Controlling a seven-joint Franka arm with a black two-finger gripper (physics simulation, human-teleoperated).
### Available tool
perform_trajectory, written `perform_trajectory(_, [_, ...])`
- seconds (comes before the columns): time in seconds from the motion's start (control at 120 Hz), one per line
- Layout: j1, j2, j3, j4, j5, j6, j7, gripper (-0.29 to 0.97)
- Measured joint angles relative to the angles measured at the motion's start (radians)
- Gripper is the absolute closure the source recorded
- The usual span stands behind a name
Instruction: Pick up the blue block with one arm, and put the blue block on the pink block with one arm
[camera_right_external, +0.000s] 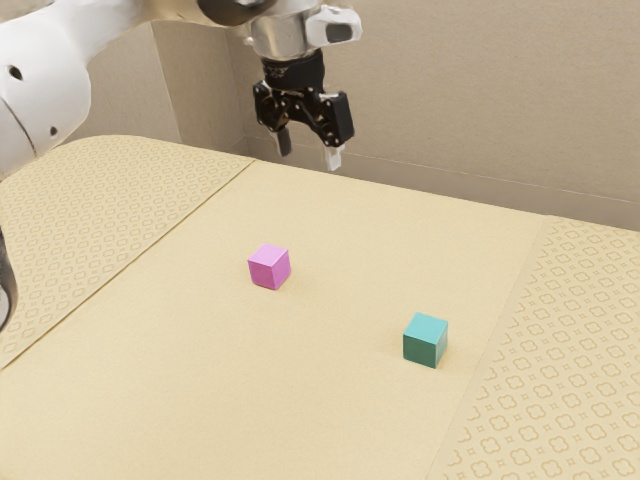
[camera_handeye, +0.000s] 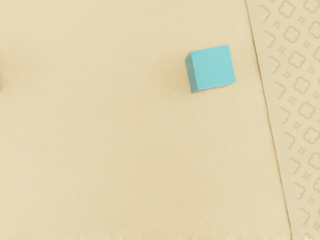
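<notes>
A blue-green block rests on the tan table toward the exterior view's right, near the patterned strip. The same blue block lies flat on the plain surface in the wrist view, close to the patterned border. A pink block sits near the table's middle, apart from the blue one. My gripper hangs high above the table's back part, well up and behind the pink block. It is open, with nothing between its fingers.
The table has a plain tan middle panel. Patterned strips flank it on both sides; a patterned strip also runs past the blue block in the wrist view. A beige wall stands behind.
</notes>
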Motion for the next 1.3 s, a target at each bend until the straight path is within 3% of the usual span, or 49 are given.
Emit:
perform_trajectory(0.225, [-0.013, -0.009, -0.064, -0.287, 0.024, 0.217, -0.068, 0.0])
perform_trajectory(0.6, [-0.02, -0.037, -0.068, -0.463, 0.032, 0.347, -0.134, 0.0])
perform_trajectory(0.867, [-0.051, 0.053, -0.105, -0.436, 0.065, 0.482, -0.138, 0.0])
perform_trajectory(1.05, [-0.056, 0.194, -0.102, -0.317, 0.071, 0.52, -0.128, 0.0])
perform_trajectory(1.3, [-0.055, 0.322, -0.07, -0.22, 0.012, 0.531, -0.114, 0.0])
